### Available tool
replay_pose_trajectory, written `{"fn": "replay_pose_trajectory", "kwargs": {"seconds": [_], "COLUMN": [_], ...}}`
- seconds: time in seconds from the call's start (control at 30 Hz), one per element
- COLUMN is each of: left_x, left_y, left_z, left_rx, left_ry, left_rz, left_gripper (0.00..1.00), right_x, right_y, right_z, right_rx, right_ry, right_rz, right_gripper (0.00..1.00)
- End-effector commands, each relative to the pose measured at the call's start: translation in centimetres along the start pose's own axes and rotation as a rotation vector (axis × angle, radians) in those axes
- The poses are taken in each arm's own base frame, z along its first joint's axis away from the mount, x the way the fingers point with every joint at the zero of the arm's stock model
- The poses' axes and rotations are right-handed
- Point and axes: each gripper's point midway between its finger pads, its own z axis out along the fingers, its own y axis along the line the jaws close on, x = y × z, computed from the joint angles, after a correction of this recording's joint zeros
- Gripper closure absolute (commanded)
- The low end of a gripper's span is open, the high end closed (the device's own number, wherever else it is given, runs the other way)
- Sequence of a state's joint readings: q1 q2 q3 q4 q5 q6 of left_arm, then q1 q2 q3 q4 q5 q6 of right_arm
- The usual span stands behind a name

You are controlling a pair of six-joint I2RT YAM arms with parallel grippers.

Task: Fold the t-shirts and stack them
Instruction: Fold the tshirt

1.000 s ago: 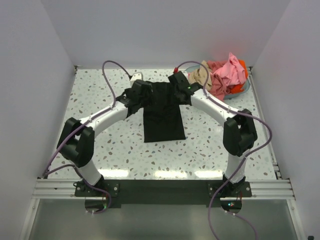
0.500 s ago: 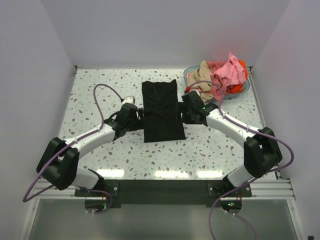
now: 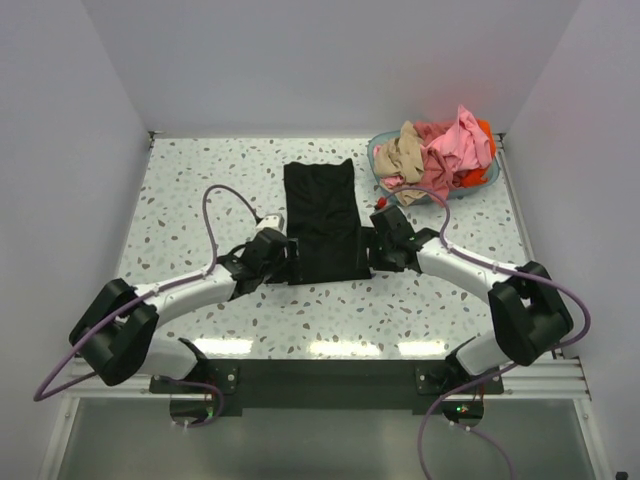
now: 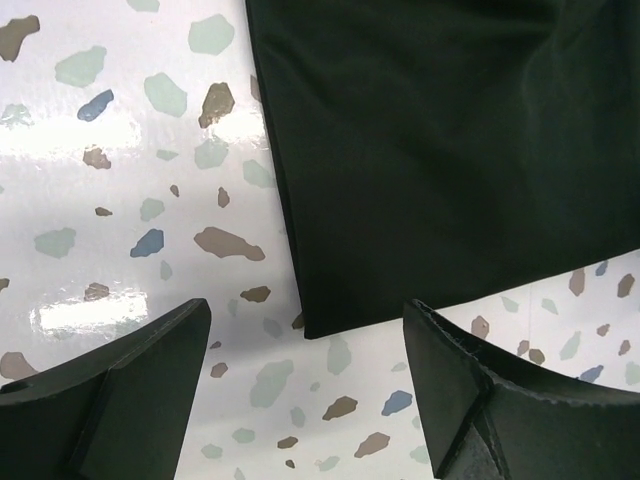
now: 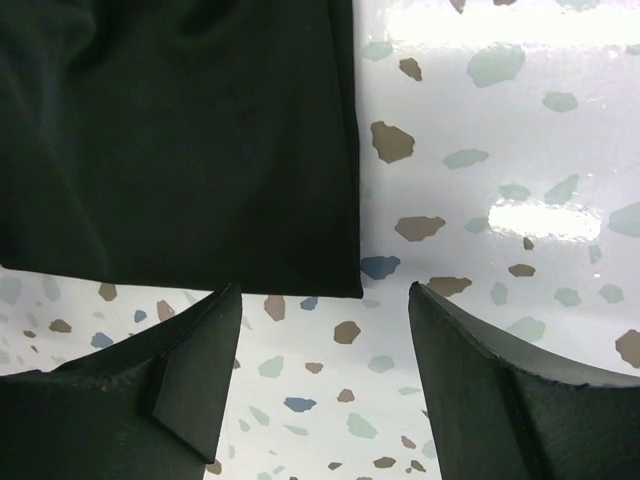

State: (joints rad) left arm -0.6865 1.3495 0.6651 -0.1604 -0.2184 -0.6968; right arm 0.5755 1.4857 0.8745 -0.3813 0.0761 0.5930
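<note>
Speckled table (image 3: 180, 190): a teal basket (image 3: 480, 182) at the far right corner holds a heap of pink (image 3: 455, 140), tan (image 3: 403, 155) and orange-red (image 3: 486, 128) shirts. The folded black shirt (image 3: 322, 220) lies flat at centre. The left gripper (image 4: 305, 318) and right gripper (image 5: 325, 292) are spread wide and hold nothing, each just above a near corner of the black shirt. Both arms reach low and angle inward.

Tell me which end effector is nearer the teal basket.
Right. The right end effector is open over the near-right corner of the black t-shirt, on the basket side; the left end effector is over its near-left corner, farther off.
</note>
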Motion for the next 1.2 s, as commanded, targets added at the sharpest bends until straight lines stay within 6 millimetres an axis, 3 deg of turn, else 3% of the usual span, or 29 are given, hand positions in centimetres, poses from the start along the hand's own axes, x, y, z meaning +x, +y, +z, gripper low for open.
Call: {"fn": "replay_pose_trajectory", "kwargs": {"seconds": [0.0,0.3,0.63,0.77,0.87,0.93,0.97,1.0,1.1,1.17], "left_x": [-0.4,1.3,3.3,4.0,4.7,5.0,5.1,5.1,5.3,5.1], "left_y": [-0.1,0.0,-0.1,0.1,0.1,0.0,-0.2,-0.2,-0.7,-1.7], "left_z": [0.8,2.0,2.7,2.9,3.0,2.9,2.9,2.9,2.4,1.4], "left_rx": [-0.019,-0.041,-0.023,-0.036,-0.038,-0.032,-0.030,-0.026,0.002,0.048], "left_ry": [-0.038,0.011,0.048,0.062,0.082,0.086,0.088,0.089,0.093,0.079], "left_rz": [-0.027,-0.015,-0.014,-0.009,-0.008,-0.004,0.003,0.005,0.023,0.041], "left_gripper": [0.18,0.23,0.32,0.50,0.75,0.86,0.91,1.00,1.00,1.00], "right_x": [-1.1,0.5,2.6,3.5,4.1,4.2,4.6,4.8,5.4,5.6], "right_y": [1.5,0.9,0.3,-0.1,-0.3,-0.3,-0.1,0.0,0.1,0.3], "right_z": [0.5,2.6,3.7,3.9,3.9,3.7,3.5,3.3,2.4,1.3], "right_rx": [-0.059,-0.038,-0.038,-0.035,-0.030,-0.033,-0.046,-0.050,-0.056,-0.074], "right_ry": [-0.039,0.017,0.063,0.081,0.093,0.091,0.108,0.112,0.126,0.127], "right_rz": [0.028,0.027,0.041,0.042,0.039,0.037,0.037,0.032,0.019,0.009], "right_gripper": [0.29,0.34,0.41,0.54,0.64,0.70,0.75,0.86,1.00,1.00]}}
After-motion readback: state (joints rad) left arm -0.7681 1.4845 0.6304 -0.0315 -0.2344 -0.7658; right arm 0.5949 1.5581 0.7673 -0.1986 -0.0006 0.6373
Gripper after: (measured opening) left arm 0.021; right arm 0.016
